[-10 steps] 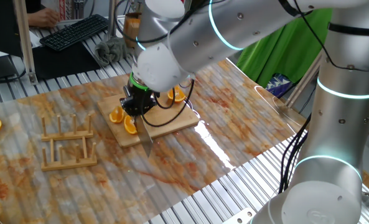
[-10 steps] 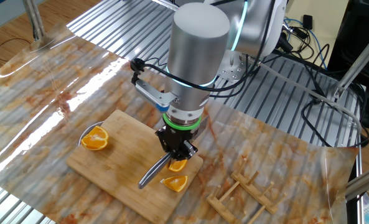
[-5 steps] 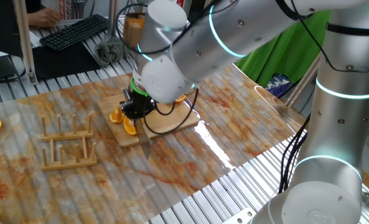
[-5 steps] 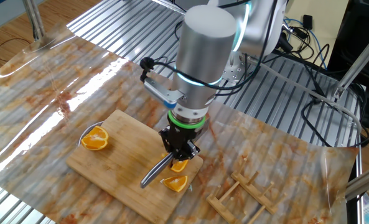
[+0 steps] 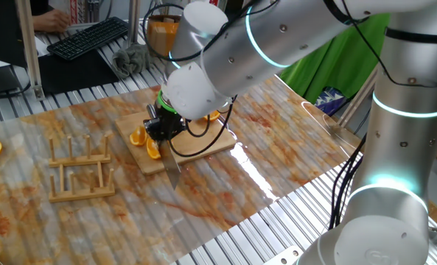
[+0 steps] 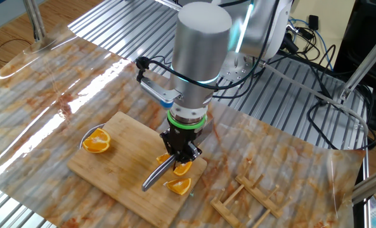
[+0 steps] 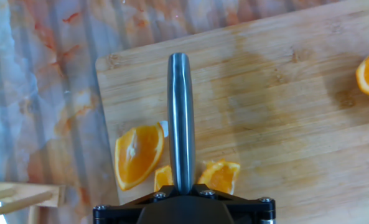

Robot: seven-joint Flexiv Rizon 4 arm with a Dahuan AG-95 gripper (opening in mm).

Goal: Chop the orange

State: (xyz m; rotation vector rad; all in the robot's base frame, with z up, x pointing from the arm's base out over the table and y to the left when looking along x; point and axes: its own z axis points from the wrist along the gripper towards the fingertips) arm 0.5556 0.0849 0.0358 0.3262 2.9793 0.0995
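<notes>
Orange wedges [image 7: 139,155] lie cut on our pale wooden chopping board [image 7: 284,93], steel knife [image 7: 180,118] clenched in our black gripper [image 6: 180,154] between them, more slicing perhaps left.

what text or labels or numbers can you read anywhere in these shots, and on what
None can be read in any of the three views.
Keyboard at the back: key legends too small to read.
Red and white item behind the keyboard: may carry print, but it is too blurred to read.
Wooden board, orange pieces, knife, wooden rack and robot arm: no markings visible.
</notes>
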